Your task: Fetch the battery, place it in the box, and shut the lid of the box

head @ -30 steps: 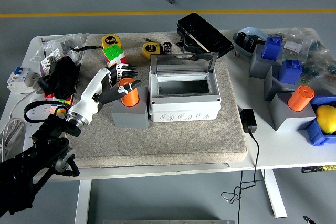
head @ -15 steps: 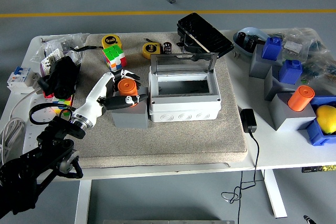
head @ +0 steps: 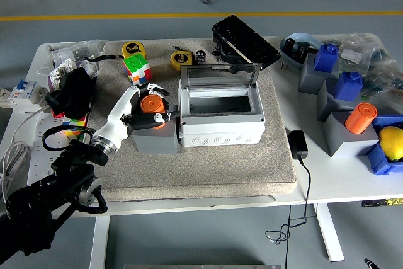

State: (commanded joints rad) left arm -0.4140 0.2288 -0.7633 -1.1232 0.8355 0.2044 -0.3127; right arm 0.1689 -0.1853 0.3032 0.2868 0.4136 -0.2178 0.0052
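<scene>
Orange cylindrical battery [head: 151,106] stands upright on grey block [head: 155,140].

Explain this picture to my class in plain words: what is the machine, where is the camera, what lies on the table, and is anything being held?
The camera sits high on a humanoid robot, looking down over a white table. One black arm enters from the left; its left hand has five fingers, curled around an orange battery standing in a grey holder. Right of the holder is a white box with its clear lid raised. Both rest on a beige mat. Around lie a Rubik's cube, tape measures, and another orange cylinder at the right. The right arm is not visible.
</scene>
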